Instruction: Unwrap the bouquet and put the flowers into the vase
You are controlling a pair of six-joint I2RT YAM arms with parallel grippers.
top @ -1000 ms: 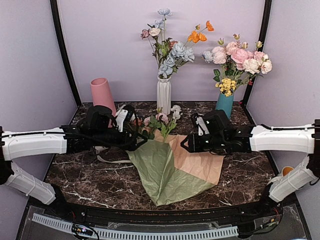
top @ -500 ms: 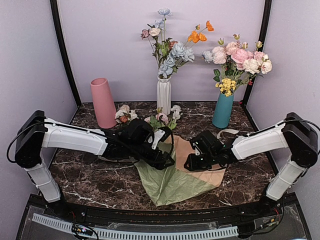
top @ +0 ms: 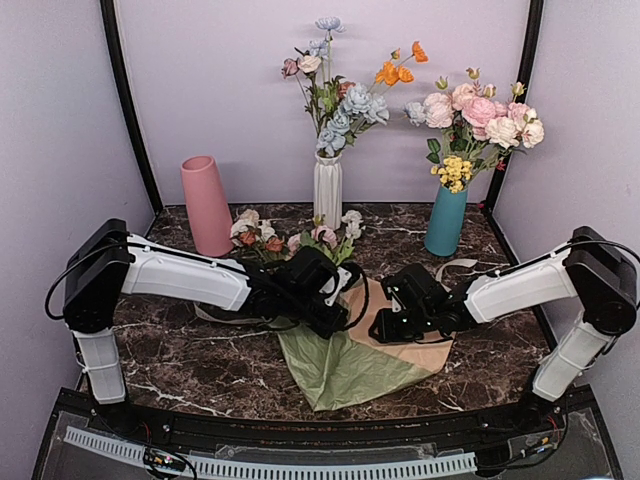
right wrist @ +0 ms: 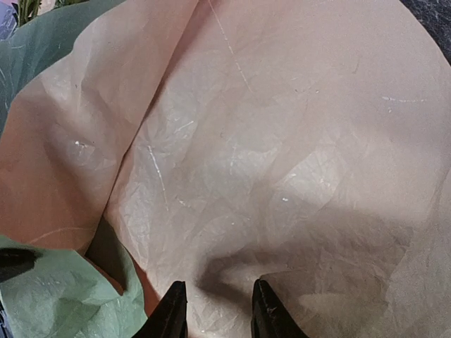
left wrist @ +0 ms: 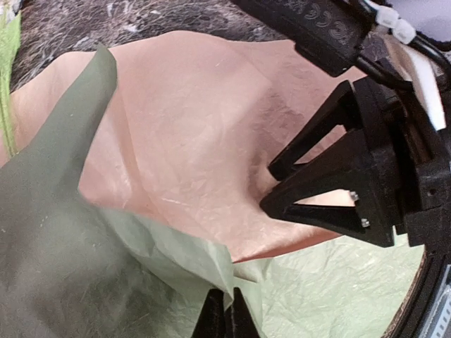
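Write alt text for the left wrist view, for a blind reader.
Peach paper and green paper fill the view. The left fingers, shut, meet the green edge at the bottom; the right fingers, spread, point at the peach sheet.

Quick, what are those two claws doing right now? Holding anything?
Left gripper: closed, apparently pinching the edge of the green wrapping paper.
Right gripper: open above the peach paper, holding nothing.

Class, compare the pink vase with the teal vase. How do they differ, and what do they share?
The pink vase holds no flowers; the teal vase holds pink roses. The pink vase stands back left, the teal vase back right. Both stand upright on the marble table.
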